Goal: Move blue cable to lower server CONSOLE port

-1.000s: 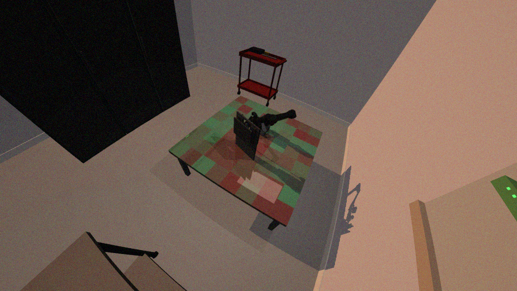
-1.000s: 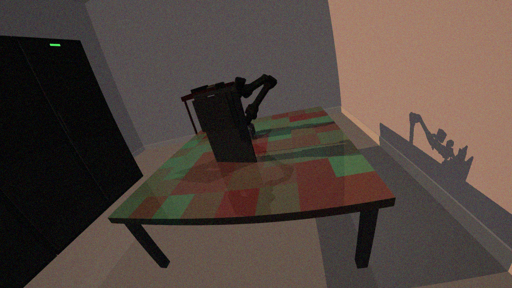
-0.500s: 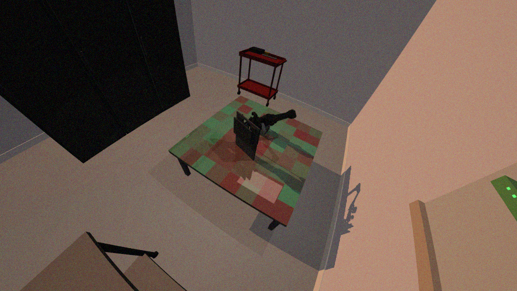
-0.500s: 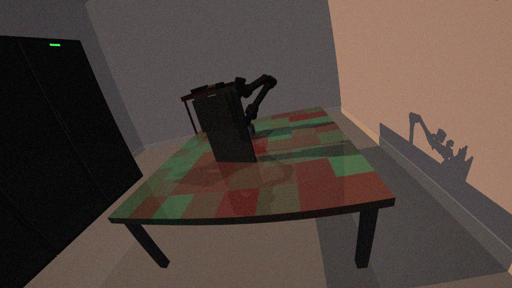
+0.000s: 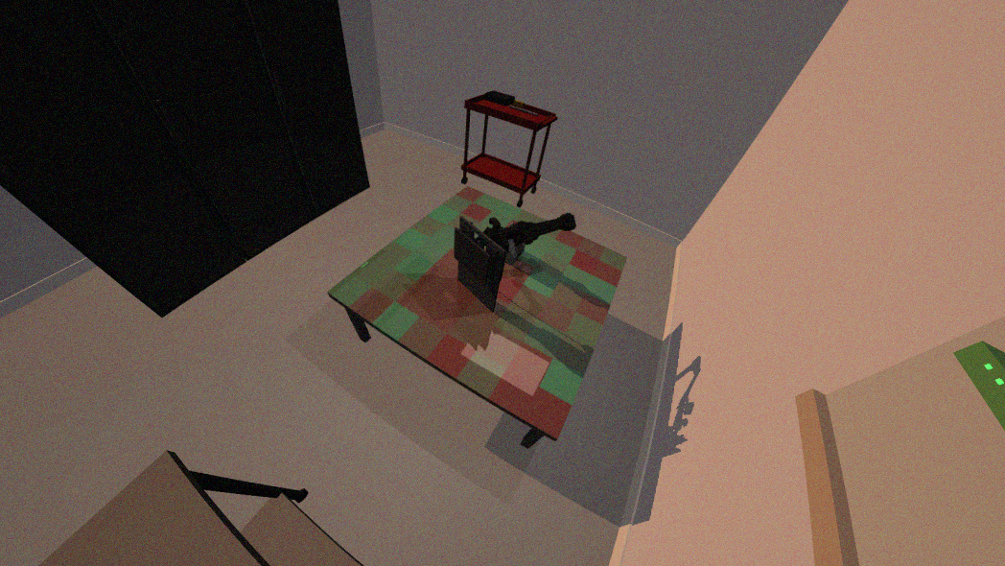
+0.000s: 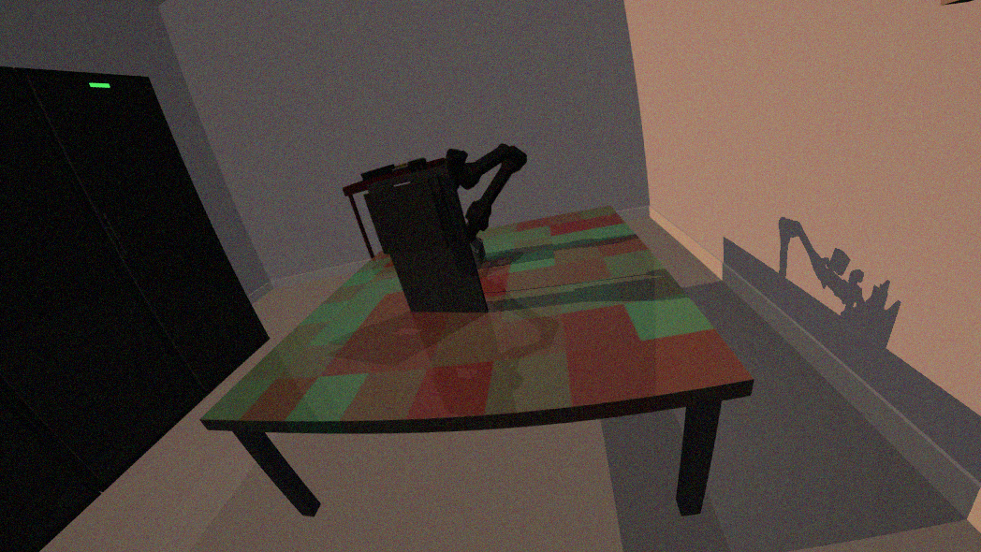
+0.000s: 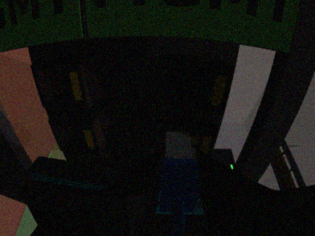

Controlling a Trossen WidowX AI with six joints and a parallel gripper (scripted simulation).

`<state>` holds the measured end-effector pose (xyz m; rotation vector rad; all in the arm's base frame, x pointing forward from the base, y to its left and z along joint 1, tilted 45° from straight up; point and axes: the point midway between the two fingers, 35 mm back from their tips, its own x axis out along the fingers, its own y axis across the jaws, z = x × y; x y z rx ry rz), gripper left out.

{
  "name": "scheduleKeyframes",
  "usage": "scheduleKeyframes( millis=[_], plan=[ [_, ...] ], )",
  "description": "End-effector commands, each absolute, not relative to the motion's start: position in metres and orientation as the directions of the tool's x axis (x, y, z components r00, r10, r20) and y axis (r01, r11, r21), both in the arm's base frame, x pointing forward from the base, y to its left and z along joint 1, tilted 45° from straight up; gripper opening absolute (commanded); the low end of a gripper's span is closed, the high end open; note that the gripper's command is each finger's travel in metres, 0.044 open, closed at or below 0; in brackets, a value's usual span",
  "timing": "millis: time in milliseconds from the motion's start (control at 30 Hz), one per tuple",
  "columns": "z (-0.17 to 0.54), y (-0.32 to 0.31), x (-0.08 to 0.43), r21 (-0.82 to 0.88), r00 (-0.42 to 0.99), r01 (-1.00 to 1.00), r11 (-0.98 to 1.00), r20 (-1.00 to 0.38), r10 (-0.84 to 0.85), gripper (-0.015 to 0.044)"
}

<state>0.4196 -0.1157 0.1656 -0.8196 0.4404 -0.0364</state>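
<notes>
Standing across the room, the low rectangular counter with a red and green patchwork top (image 5: 397, 319) (image 6: 610, 356) carries the work; beyond its far edge is a red two-shelf metal cart (image 5: 502, 112) (image 6: 353, 189), apart from the job; the dark, upright box-shaped rack (image 5: 478, 271) (image 6: 425, 239) rises from the counter, probably so that its ports face the arm; the black jointed robot arm (image 5: 541, 226) (image 6: 490, 157) bends up and over on the far side, likely to meet those ports squarely; its black end effector (image 5: 486, 232) (image 7: 177, 156) is closed on the blue plug, and the exterior view hides the grip behind the rack.

The green lettered panel (image 7: 161, 22) crosses the top of the wrist view, its letters cut off; below it, right of the middle, the small blue plastic plug (image 7: 179, 178) points into the dark port area, with a pale, squarish clear tip (image 7: 177, 144) ahead of the sleeve; whether it is latched, and in which server, cannot be told; the hold looks meant for squeezing the tab, and pulling before that releases could snag it.
</notes>
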Motion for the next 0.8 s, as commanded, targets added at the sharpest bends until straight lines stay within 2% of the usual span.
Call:
scheduleKeyframes(
  millis=[0, 767],
  plan=[
    [0.165, -0.115, 0.420, -0.712, 0.910, -0.139, 0.688, -0.367, -0.196, 0.0000],
    [0.168, -0.115, 0.407, -0.712, 0.910, -0.132, 0.690, -0.362, -0.200, 0.0000]
  ],
)
